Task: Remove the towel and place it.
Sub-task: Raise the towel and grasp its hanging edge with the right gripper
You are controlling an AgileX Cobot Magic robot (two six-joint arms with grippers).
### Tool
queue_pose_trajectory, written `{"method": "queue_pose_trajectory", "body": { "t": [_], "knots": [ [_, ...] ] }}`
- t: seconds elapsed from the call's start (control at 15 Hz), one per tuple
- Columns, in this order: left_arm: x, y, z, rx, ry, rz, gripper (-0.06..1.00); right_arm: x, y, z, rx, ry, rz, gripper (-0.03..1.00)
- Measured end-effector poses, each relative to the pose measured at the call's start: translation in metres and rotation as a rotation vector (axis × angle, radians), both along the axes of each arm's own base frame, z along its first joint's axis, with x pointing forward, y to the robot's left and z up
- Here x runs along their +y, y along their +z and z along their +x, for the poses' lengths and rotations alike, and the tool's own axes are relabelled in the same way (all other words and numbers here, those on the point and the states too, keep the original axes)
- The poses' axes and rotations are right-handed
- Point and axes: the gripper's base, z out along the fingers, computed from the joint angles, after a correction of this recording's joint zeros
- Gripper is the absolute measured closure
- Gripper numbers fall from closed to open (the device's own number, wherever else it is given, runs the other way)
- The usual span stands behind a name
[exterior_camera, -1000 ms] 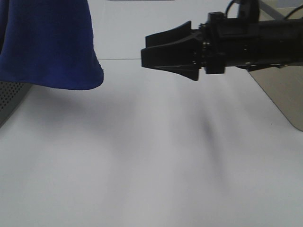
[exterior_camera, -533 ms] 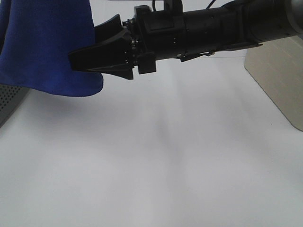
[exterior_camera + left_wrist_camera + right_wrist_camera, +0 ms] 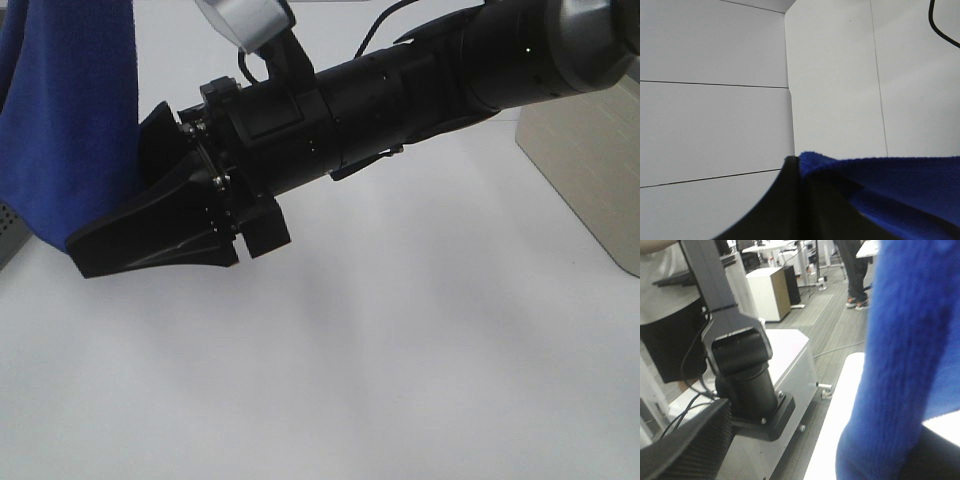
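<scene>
The towel [image 3: 70, 120], deep blue and fuzzy, hangs down at the far left of the high view, with its top out of frame. In the left wrist view my left gripper [image 3: 799, 165] is shut on a fold of the towel [image 3: 900, 185], pinched against a black finger [image 3: 785, 205]. My right gripper [image 3: 115, 200] has reached across from the right and stands open at the towel's lower edge, one finger low and the other up against the cloth. In the right wrist view the towel [image 3: 900, 340] hangs between the open fingers [image 3: 685, 450].
The white table [image 3: 400, 350] spreads below. A grey perforated basket [image 3: 6, 230] shows at the left edge and a beige box [image 3: 590, 170] at the right. The right wrist view shows the other arm's base [image 3: 740, 380], a person and office furniture behind.
My right arm swept from the right side across to the left, bringing its open jaws to the hanging towel's lower edge. The left gripper kept its hold.
</scene>
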Motion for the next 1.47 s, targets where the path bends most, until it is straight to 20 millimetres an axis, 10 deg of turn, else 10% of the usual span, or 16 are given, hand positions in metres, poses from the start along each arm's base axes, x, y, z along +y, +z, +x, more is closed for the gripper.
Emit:
{"method": "queue_pose_trajectory", "body": {
  "t": [0.47,0.93,1.47],
  "knots": [
    [0.000,0.000,0.000,0.000,0.001,-0.002,0.94,-0.004,-0.003,0.002,0.061,-0.002,-0.057,0.42],
    [0.000,0.000,0.000,0.002,-0.001,-0.004,0.94,-0.004,-0.002,0.002,0.156,-0.025,-0.085,0.95],
    [0.000,0.000,0.000,0.006,0.000,-0.011,0.94,-0.001,-0.011,0.018,0.336,-0.250,-0.242,0.95]
  ]
}}
